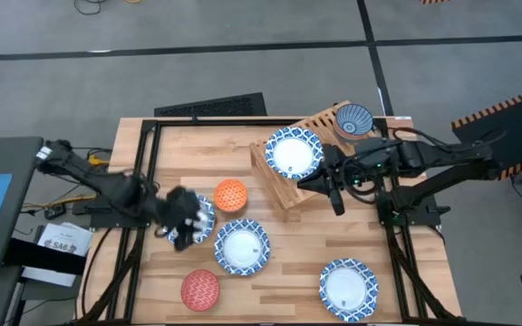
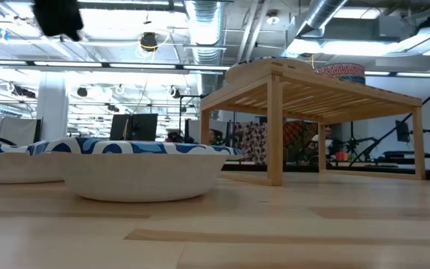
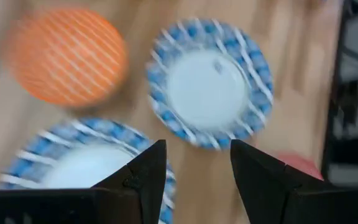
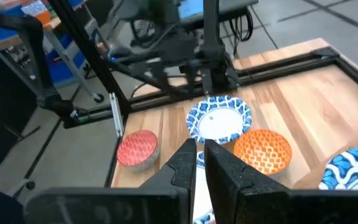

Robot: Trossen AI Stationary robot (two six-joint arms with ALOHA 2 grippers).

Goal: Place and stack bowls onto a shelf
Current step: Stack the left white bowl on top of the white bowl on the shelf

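At eight o'clock on the wooden table (image 1: 288, 267), hovered left end effector (image 1: 188, 228), spread, over a wide blue-and-white ceramic bowl (image 1: 207, 220), likely heading for the red bowl. At two o'clock, right end effector (image 4: 200, 146), nearly pressed together, empty, beside the slatted wooden shelf (image 1: 284, 195).

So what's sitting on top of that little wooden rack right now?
Two bowls: a wide blue-and-white bowl near the shelf's middle and a small blue-grey bowl at its far corner. The right gripper covers part of the slats, so anything beneath it is hidden.
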